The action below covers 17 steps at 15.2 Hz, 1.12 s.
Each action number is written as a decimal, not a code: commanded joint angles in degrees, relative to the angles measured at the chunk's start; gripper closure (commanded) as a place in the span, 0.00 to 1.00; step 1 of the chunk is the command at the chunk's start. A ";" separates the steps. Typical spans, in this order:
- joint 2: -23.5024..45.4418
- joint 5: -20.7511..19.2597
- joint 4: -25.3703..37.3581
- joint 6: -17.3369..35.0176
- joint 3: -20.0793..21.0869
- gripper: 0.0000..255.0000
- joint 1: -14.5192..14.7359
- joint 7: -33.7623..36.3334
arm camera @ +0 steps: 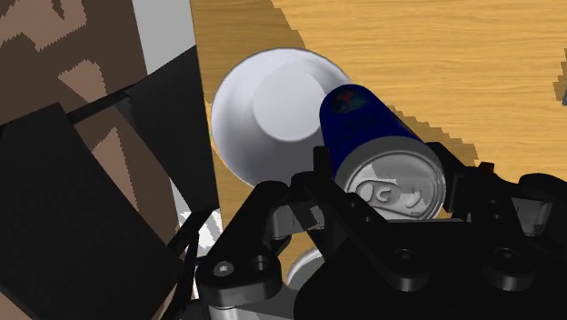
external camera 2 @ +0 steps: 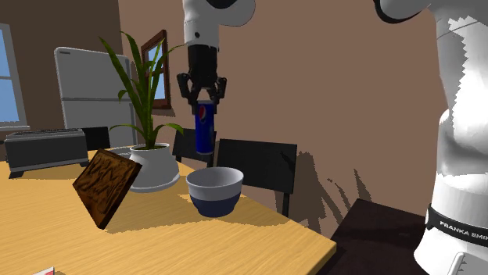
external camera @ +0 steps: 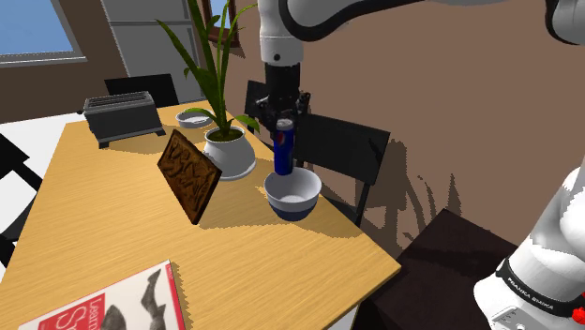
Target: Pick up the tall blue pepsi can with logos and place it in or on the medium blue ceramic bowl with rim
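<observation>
The blue Pepsi can (external camera 2: 205,125) is, I judge, light and stiff, but its thin wall is smooth and can dent or slip under a hard squeeze. A good place to hold it is on the round side close to the top rim, where the metal is stronger. The gripper (external camera 2: 202,95) has it exactly there: the two black fingers are closed on the upper end of the can, one on each side. The can hangs upright under them with the logo showing. In the wrist view the silver lid (arm camera: 397,186) sits between the fingers.

The can is in the air above the bowl (external camera: 292,195), apart from it. It seems a little off the middle of the bowl, toward the rim. The bowl is pale inside and dark blue at its lower part, and it stands on the wooden table (external camera: 112,234).

Just beside the bowl stands a white plant pot (external camera: 230,152) with long green leaves. A brown board (external camera: 190,175) stands tilted near it. A toaster (external camera: 120,114) is well apart, at the far end.
</observation>
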 commanded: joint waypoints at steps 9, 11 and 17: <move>1.71 -0.12 2.41 -0.56 -2.94 1.00 -4.22 -7.32; 1.74 -0.15 0.91 0.97 -2.98 1.00 -4.27 -7.28; 2.17 -0.39 -3.17 5.44 -3.08 1.00 -4.36 -7.08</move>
